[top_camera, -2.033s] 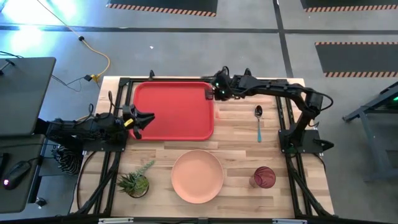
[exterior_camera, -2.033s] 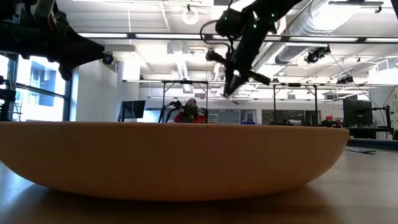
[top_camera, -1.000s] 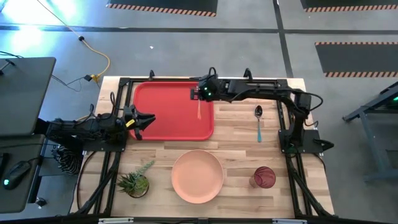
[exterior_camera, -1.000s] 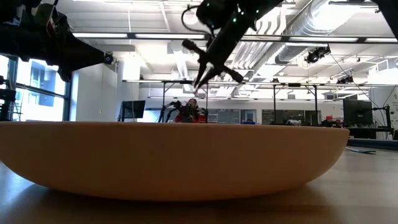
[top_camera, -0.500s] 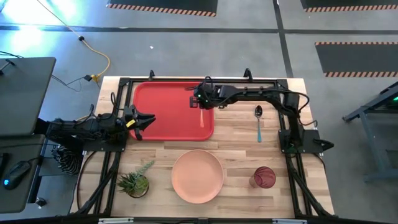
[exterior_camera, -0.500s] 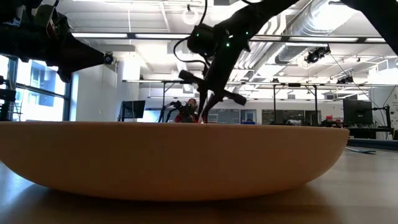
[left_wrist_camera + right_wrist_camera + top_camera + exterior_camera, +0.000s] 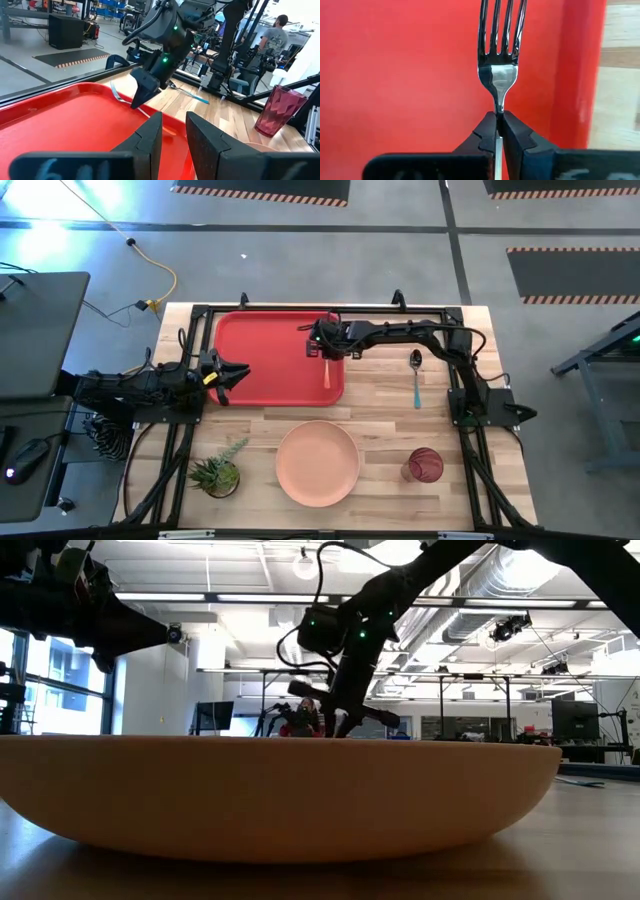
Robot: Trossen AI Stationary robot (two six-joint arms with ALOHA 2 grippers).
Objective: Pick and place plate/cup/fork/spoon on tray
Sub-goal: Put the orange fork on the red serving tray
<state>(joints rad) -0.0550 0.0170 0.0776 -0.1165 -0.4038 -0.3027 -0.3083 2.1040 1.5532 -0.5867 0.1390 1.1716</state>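
Observation:
My right gripper hangs low over the right part of the red tray, shut on the fork. The fork's orange handle points toward the table's near edge, and its silver tines show above the tray floor. Whether the fork touches the tray, I cannot tell. My left gripper waits open at the tray's left edge with nothing between its fingers. On the bare wood lie the spoon, the pink plate and the dark-red cup. My right gripper pinches the fork's thin metal neck, just behind the tines, between its two fingers. The fingers come from above, slanting steeply down. The fork lies roughly level below them, tines toward the far edge, handle toward the near edge.
A small potted plant stands at the near left of the table. The plate's wall fills the low view and hides the tray behind it. Black frame rails run along the table's far edge and sides.
My right gripper has come down toward the tray and a little toward the table's near edge, tipping more steeply downward, still shut on the fork. The fork has come down with it, from well above the tray to just over its floor.

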